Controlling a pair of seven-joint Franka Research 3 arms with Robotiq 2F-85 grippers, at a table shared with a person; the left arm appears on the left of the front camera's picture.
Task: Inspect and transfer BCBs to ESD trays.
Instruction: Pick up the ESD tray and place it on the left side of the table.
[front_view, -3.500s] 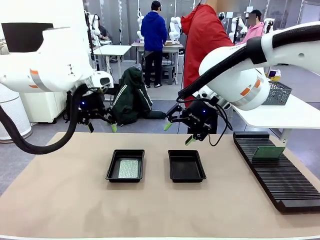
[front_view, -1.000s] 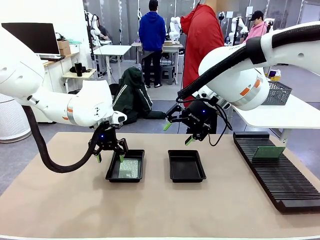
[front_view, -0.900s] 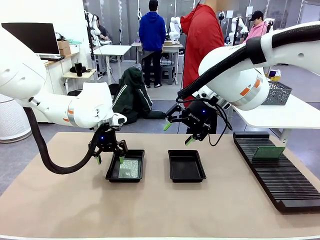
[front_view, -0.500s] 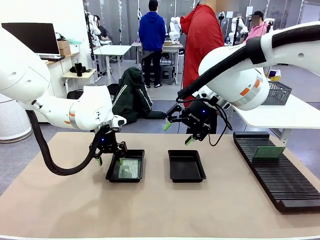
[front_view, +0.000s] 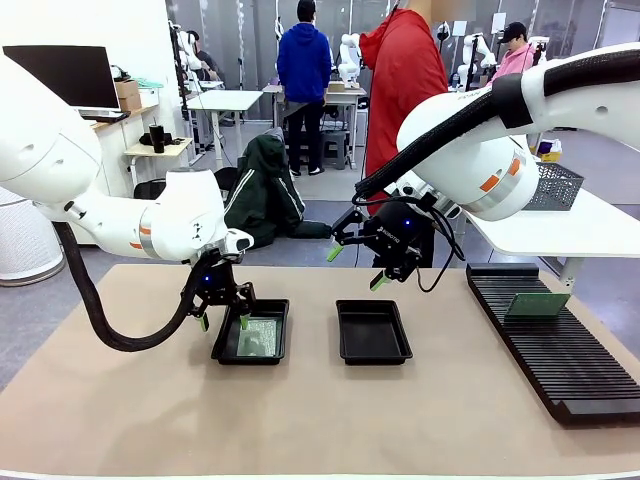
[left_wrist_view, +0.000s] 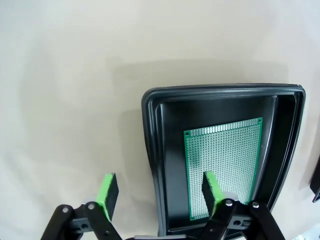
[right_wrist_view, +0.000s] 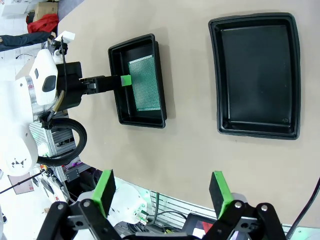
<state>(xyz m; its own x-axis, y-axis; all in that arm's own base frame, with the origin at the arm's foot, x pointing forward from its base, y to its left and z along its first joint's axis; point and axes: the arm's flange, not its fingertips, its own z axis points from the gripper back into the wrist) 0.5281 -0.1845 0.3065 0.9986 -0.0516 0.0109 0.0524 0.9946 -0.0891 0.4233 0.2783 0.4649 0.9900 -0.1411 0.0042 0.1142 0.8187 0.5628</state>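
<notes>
Two black ESD trays lie side by side mid-table. The left tray (front_view: 248, 359) holds a pale-green BCB (front_view: 258, 338); the right tray (front_view: 372, 335) has a bare floor. My left gripper (front_view: 222, 318) is open and low over the left tray's left wall (left_wrist_view: 150, 150), one finger over the table and the other over the BCB (left_wrist_view: 222, 160). Above and behind the right tray hangs my right gripper (front_view: 355, 265), open with nothing in it; its wrist view looks down on the right tray (right_wrist_view: 257, 75) and the left tray (right_wrist_view: 119, 95). Another BCB (front_view: 537, 305) stands in the rack.
A long black slotted rack (front_view: 550, 350) runs along the table's right side. A red jacket (front_view: 405, 80) hangs at the far edge behind my right arm. A mesh basket (front_view: 556, 186) sits on a side table at right.
The left arm has come down from behind the table to the left tray's left wall, and its jaws have narrowed slightly. The right arm has not moved.
</notes>
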